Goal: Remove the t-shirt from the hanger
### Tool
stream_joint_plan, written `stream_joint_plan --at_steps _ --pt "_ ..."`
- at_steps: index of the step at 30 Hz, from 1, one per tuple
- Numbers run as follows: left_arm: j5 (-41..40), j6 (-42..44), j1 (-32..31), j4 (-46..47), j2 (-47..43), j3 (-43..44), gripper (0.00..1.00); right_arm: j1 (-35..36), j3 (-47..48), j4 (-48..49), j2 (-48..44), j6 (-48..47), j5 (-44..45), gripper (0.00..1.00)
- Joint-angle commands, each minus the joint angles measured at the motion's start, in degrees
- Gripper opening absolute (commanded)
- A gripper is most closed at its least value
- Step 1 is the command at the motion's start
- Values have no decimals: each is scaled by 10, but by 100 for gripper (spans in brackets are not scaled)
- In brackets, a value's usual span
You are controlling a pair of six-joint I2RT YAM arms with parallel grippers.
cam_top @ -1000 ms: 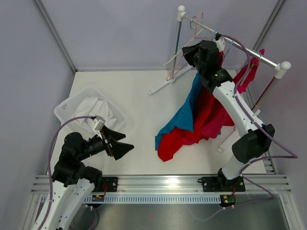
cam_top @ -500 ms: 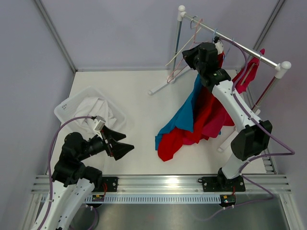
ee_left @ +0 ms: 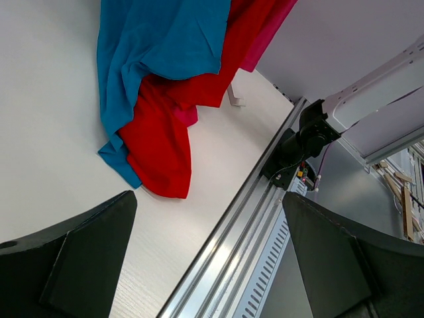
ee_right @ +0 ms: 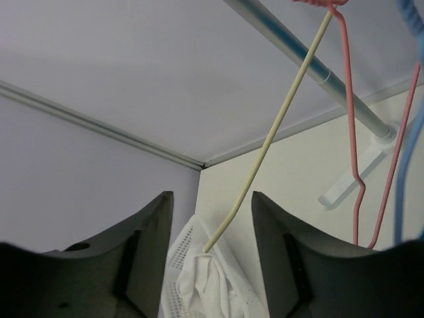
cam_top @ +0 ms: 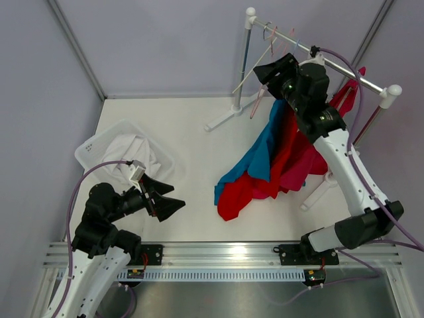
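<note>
A blue t-shirt (cam_top: 255, 156) hangs from the clothes rack (cam_top: 351, 74), with a red one (cam_top: 281, 159) and a magenta one (cam_top: 311, 162) behind it. All trail onto the table. The hangers that carry them are partly hidden behind my right arm. My right gripper (cam_top: 263, 71) is up by the rail and stands open (ee_right: 211, 199) with nothing between its fingers. Beyond it a bare cream hanger (ee_right: 278, 126) dangles from the rail (ee_right: 311, 59). My left gripper (cam_top: 177, 197) hovers low at the near left, wide open (ee_left: 207, 199). It faces the blue t-shirt (ee_left: 159, 46) and the red one (ee_left: 159, 139).
A pink hanger (ee_right: 350, 132) hangs bare beside the cream one. A white perforated basket (cam_top: 99, 142) holding white cloth (cam_top: 136, 152) sits at the left. The rack's white feet (cam_top: 222, 119) rest on the table. A metal rail (ee_left: 252, 218) runs along the near edge.
My right gripper has gone from shut to open and swung up and to the right along the rail. The bare hangers have swung. The left arm has not moved.
</note>
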Motion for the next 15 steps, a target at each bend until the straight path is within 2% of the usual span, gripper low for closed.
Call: stream_joint_plan --at_steps 1,3,4,5,8,11,15 --pt "17 3 -3 13 -2 -3 99 -2 -13 -40 -58 -61 -29 55" --pt "16 3 -3 13 0 -3 99 -3 -14 -72 -78 -98 10 49" --pt "16 3 -3 13 0 -3 99 -3 -11 -84 -80 -112 51 40" --pt "16 3 -3 13 0 -3 99 -3 0 -101 -80 -123 70 38" --pt "13 3 -3 13 0 -3 99 -3 10 -142 -68 -158 128 42" --pt "8 1 -3 12 -3 -3 99 -3 -9 -134 -66 -159 165 53" --pt "3 1 -3 13 -7 -4 99 -8 3 -125 -40 -156 184 54"
